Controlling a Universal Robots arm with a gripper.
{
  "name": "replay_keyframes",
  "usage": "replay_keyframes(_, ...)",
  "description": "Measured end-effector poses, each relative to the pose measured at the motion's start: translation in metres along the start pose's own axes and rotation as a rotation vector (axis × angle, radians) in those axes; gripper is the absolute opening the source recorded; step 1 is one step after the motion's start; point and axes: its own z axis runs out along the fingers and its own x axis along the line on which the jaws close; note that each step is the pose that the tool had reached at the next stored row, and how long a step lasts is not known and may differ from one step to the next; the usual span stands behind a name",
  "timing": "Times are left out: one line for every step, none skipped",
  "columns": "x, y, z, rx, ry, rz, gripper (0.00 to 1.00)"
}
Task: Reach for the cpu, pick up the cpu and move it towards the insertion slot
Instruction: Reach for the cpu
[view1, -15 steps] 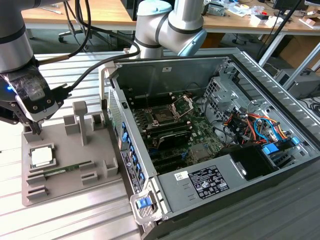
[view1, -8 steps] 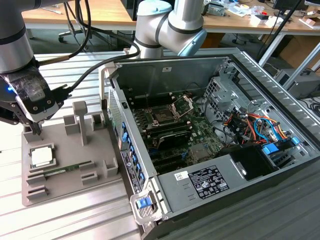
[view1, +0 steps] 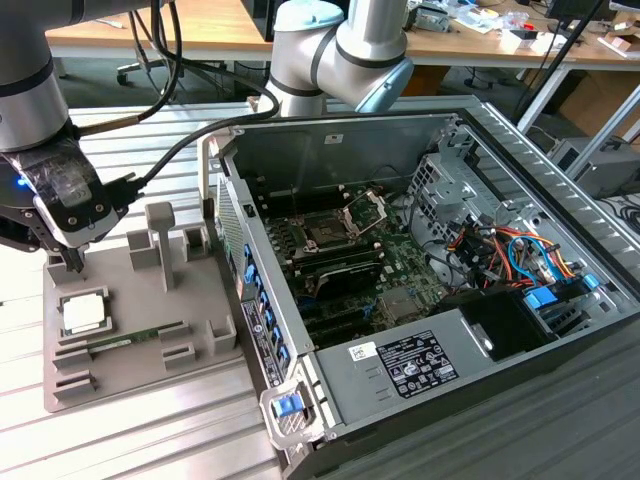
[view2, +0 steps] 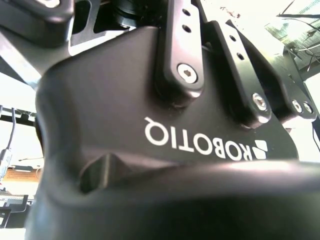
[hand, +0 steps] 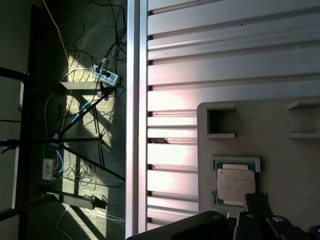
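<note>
gripper (view1: 70, 262) just above cpu (view1: 83, 313), cpu lying in grey tray (view1: 150, 365), jaws closed, insertion slot (view1: 328, 233) well apart

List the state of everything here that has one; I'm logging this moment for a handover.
cpu: lying flat in a recess of the tray, not lifted.
end effector: poised close over the cpu.
insertion slot: clamp frame raised, socket looks empty.
memory stick: lying in the tray.
case: on its side, panel off, insides exposed.
</note>
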Motion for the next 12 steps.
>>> replay_keyframes(0.0000,0.0000,0.0001,0.0000,0.0000,0.000,0.11)
replay_keyframes(0.0000,0.0000,0.0002,0.0000,0.0000,0.000,0.11)
replay_keyframes(0.0000,0.0000,0.0005,0.0000,0.0000,0.000,0.11)
replay_keyframes(0.0000,0.0000,0.0006,0.0000,0.0000,0.000,0.11)
replay_keyframes(0.0000,-0.0001,0.0012,0.0000,0.0001,0.000,0.11)
replay_keyframes(0.0000,-0.0001,0.0016,0.0000,0.0001,0.000,0.11)
replay_keyframes(0.0000,-0.0001,0.0017,0.0000,0.0000,0.000,0.11)
replay_keyframes(0.0000,-0.0001,0.0019,0.0000,0.0001,0.000,0.11)
replay_keyframes(0.0000,-0.0001,0.0021,0.0000,0.0000,0.000,0.11)
replay_keyframes(0.0000,-0.0001,0.0023,0.0000,0.0000,0.000,0.11)
replay_keyframes(0.0000,-0.0001,0.0026,0.0000,0.0000,0.000,0.11)
replay_keyframes(0.0000,-0.0001,0.0027,0.0000,0.0000,0.000,0.11)
